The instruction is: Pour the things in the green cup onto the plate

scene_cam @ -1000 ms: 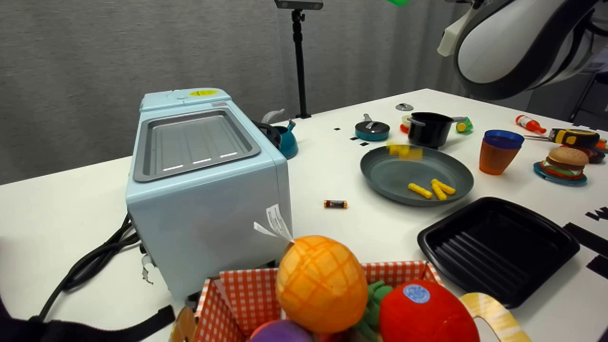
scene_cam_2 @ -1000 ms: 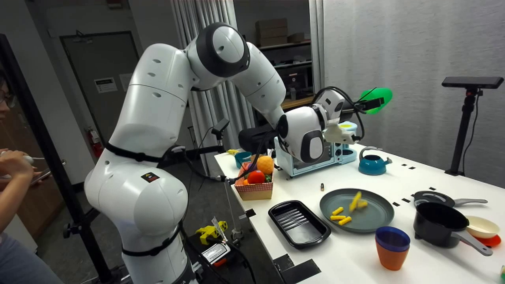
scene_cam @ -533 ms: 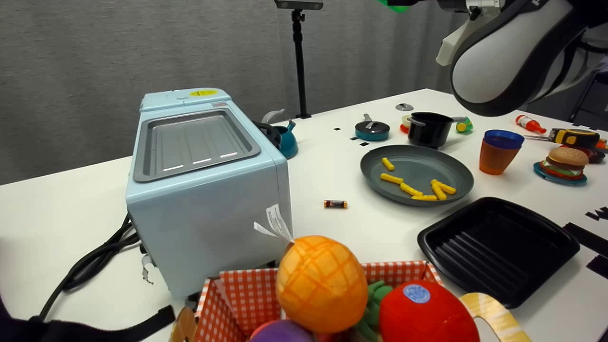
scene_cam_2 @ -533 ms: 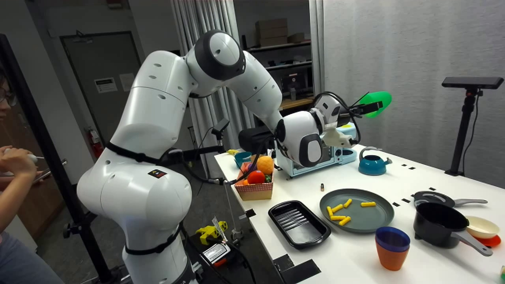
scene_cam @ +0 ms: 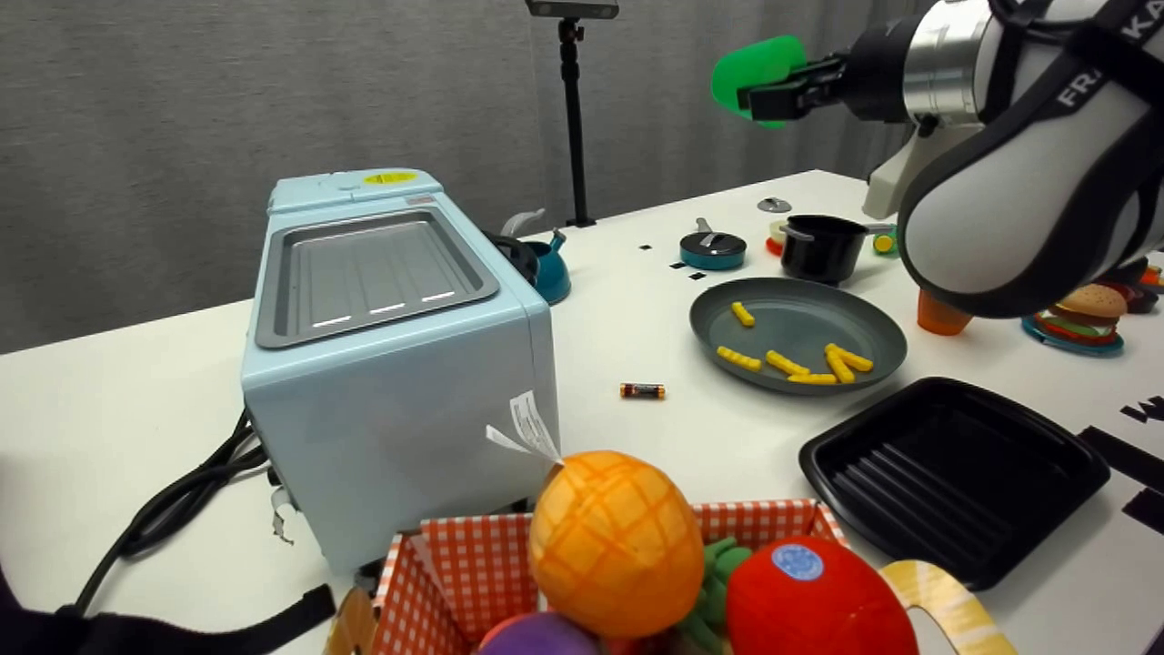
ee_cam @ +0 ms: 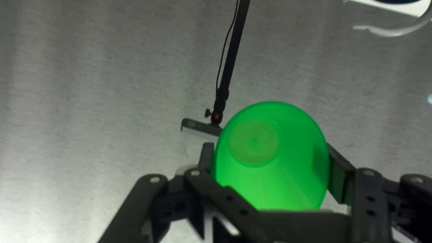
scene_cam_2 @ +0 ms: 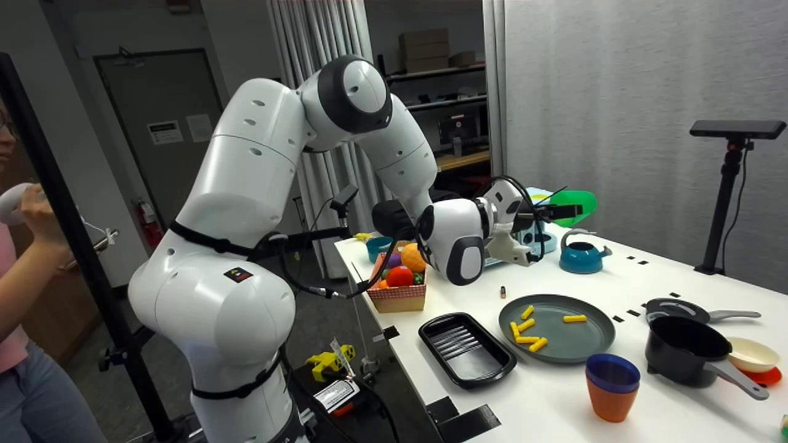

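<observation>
Two jaws: are pinching the green cup (ee_cam: 271,155) across its sides.
Tilted cup mouth: is facing the jaws, the visible inside holding nothing.
Cup grip: a weakening pinch on smooth plastic would probably be dropping the cup, scattering the yellow pieces (scene_cam: 787,362).
Six pieces: crinkled, are lying on the plate (scene_cam_2: 569,338).
Plate: round, matt, raised-rimmed, is sitting beyond the black tray (scene_cam_2: 471,357) from the tabletop's (scene_cam_2: 542,394) robot-side edge.
</observation>
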Robot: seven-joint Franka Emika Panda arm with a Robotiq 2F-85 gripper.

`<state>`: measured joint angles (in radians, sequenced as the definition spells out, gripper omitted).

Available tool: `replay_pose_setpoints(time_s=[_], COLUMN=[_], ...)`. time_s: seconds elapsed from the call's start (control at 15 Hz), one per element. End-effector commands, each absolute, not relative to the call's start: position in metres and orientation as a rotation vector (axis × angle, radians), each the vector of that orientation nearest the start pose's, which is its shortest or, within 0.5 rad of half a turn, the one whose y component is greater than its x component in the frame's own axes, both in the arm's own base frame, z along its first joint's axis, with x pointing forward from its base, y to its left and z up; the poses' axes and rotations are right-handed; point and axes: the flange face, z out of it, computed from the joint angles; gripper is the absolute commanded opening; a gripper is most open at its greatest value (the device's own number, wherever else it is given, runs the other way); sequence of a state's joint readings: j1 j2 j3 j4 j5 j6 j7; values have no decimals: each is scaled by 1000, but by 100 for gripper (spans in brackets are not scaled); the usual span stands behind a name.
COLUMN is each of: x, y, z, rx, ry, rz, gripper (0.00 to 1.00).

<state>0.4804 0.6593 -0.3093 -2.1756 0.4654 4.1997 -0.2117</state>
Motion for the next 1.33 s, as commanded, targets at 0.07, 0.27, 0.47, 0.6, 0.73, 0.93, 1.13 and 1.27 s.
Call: replay_pose_setpoints(time_s=[0.07,0.27,0.47,0.6,0.73,0.93,1.13,1.27], x=[544,537,531,528,525,520,512,507], y=[57,51,45,40,35,30,25,21], z=[254,243,235,231,229,224,218,215], rx=[-2770,-2847,-2957,-3029,-3097,-3193,-3284,-3332], ry=[-49,-15,-26,-43,-66,-116,-155,-170], rz=[-2003,-1918,-1801,-1724,-1647,-1490,-1327,-1243], gripper=[50,50,50,50,50,50,50,50])
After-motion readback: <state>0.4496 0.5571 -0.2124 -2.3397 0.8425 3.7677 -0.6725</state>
